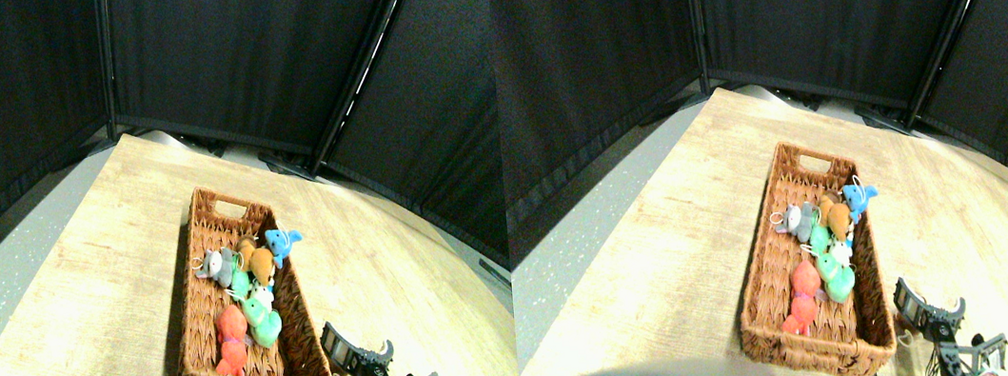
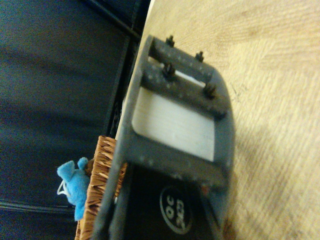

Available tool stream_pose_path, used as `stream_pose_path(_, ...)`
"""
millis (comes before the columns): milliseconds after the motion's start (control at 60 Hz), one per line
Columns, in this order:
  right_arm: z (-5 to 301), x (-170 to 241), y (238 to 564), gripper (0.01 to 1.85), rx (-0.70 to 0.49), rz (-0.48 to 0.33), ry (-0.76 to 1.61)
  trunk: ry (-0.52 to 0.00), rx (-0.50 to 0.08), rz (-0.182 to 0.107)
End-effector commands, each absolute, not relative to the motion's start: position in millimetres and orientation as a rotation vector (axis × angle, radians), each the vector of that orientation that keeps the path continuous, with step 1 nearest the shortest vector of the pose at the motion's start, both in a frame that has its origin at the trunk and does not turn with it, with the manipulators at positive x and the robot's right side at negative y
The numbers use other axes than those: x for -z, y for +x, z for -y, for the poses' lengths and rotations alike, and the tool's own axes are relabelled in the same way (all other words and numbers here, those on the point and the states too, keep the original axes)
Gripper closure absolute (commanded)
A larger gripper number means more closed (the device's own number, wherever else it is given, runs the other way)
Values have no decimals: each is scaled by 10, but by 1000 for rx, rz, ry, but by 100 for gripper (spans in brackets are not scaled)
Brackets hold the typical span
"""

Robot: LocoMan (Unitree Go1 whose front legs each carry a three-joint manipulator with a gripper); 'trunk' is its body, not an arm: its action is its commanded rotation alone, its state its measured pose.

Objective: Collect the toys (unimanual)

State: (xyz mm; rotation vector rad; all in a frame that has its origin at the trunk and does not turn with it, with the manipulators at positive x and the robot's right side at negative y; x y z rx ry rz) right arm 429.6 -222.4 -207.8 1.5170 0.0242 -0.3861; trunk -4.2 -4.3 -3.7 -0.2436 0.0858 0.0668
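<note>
A wicker basket [image 1: 189, 313] on the wooden table [image 1: 74, 308] holds the toys [image 1: 249, 284]; the bright blue toy [image 1: 281, 246] perches on its right rim. The right gripper [image 1: 362, 354] sits just beside the basket's near right corner

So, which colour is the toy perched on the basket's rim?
Bright blue toy; clearest in the stereo view.

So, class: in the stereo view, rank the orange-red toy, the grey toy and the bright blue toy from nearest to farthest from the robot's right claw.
1. Orange-red toy: near end of the basket, closest to the right claw.
2. Bright blue toy: perched on the basket's right rim, farther back.
3. Grey toy: by the left wall, farthest, though only slightly beyond the blue one.
</note>
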Motion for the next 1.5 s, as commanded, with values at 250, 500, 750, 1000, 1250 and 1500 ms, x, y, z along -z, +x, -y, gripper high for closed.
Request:
stream_pose_path(250,2149,2242,4289,100,366,-55,1543,-267,-90,-115)
stream_pose_path(500,2198,2346,4317,98,393,-44,1529,-256,-85,-125)
stream_pose_path(750,2299,2428,4405,104,452,3,1566,-245,-79,-127)
stream_pose_path(1000,2299,2379,4468,162,485,49,1540,-245,-74,-129)
stream_pose_path(1250,2284,2243,4511,180,526,149,1440,-241,-66,-119)
stream_pose_path(1500,2277,1967,4627,180,431,163,1325,-235,-57,-100)
